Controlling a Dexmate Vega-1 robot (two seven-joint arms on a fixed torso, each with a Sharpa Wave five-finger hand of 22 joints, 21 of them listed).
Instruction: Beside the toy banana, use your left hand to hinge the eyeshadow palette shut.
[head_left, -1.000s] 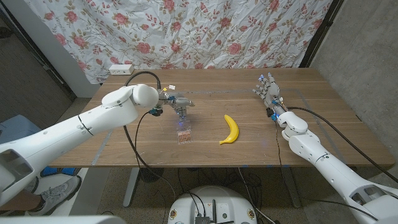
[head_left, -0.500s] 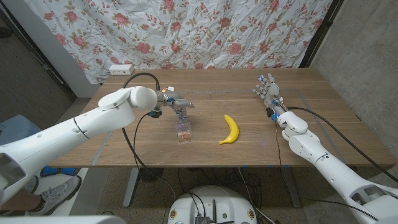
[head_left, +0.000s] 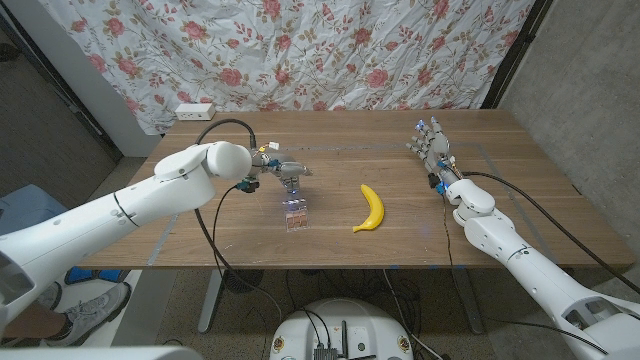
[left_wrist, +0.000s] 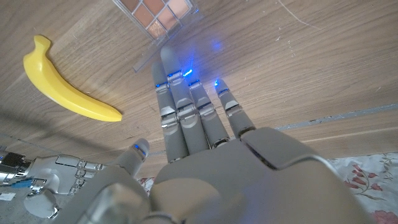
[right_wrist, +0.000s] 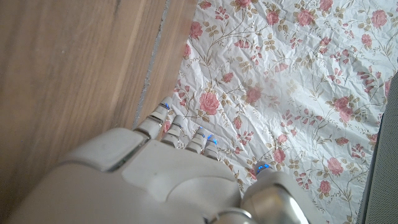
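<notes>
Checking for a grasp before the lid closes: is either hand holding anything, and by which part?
Neither: left hand only reaches toward the palette; right hand is empty.

Makeshift robot lab / data-collection room, not a home.

Wooden table (head_left: 470, 215) on metal legs, floral bedsheet (head_left: 330, 50) hung as backdrop at 12 o'clock, bare grey wall (head_left: 590, 90) at 3 o'clock, white power strip (head_left: 194, 110) at table's 11 o'clock corner, black cables (head_left: 215, 225) run loose over the tabletop, tape marks on wood. Person's shoe (head_left: 75, 297) at 8 o'clock, on a grey floor.
</notes>
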